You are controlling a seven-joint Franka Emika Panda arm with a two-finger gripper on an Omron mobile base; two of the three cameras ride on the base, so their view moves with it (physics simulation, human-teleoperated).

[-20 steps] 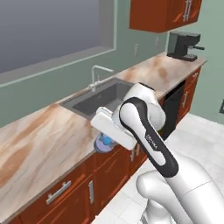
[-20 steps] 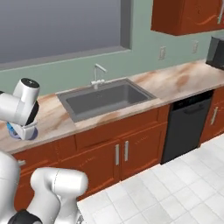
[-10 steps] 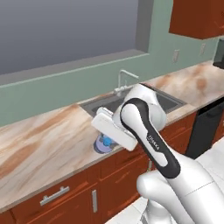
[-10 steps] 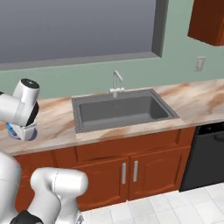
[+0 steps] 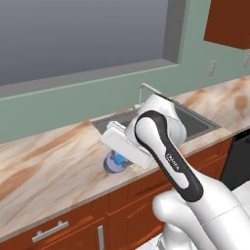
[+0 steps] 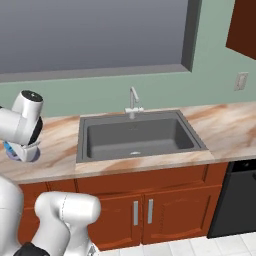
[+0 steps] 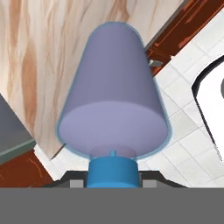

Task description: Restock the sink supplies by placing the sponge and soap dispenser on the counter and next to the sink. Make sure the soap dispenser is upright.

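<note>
The robot's white arm is bending down over the desk, a brown and beige stone top with red-brown cupboards under it. The tool is pinching the soap dispenser near its blue pump top. The tool's tips themselves are showing on both sides of the pump top, and they are pressed in on it.

In the left base view, the soap dispenser is a small purple-blue bottle just under the white hand. It is sitting near the front edge of the desk, just to the left of the sink. I cannot tell if the bottle's bottom is touching the desk or hanging just above it.

In the right base view, the soap dispenser is peeking out under the arm's round white joint, on the desk left of the sink. The sink is a grey box set down into the stone, and a silver faucet is standing behind it.

In the hand view, the soap dispenser is looking very big and close. Its blue pump is nearest the camera and its round purple body is pointing away. Behind it the marbled desk, a strip of red-brown cupboard and the white tiled floor are showing.
</note>
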